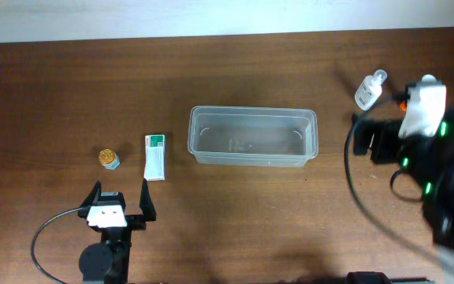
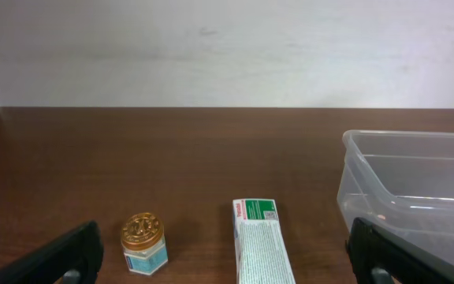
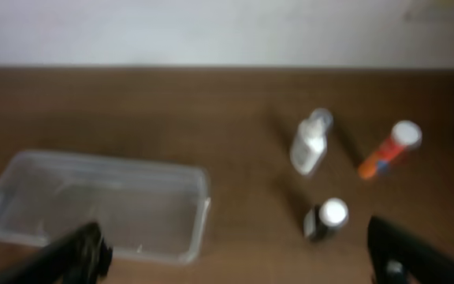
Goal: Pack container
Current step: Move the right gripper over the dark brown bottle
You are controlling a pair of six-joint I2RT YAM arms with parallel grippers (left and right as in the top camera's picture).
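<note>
The container (image 1: 252,111), a clear rectangular tub, stands empty at the table's middle. It also shows in the left wrist view (image 2: 416,197) and the right wrist view (image 3: 101,201). My left gripper (image 1: 120,201) is open and empty near the front edge, with nothing between its fingers (image 2: 219,268). A gold-lidded jar (image 1: 109,158) and a white-green box (image 1: 155,156) lie just ahead of it. My right gripper (image 1: 366,140) is open and empty (image 3: 243,260), raised to the right of the container.
A small clear bottle (image 1: 370,89) lies at the back right. The right wrist view shows it (image 3: 310,142) beside an orange tube with a white cap (image 3: 388,148) and a small dark bottle with a white cap (image 3: 325,218). The right arm hides most of these from overhead.
</note>
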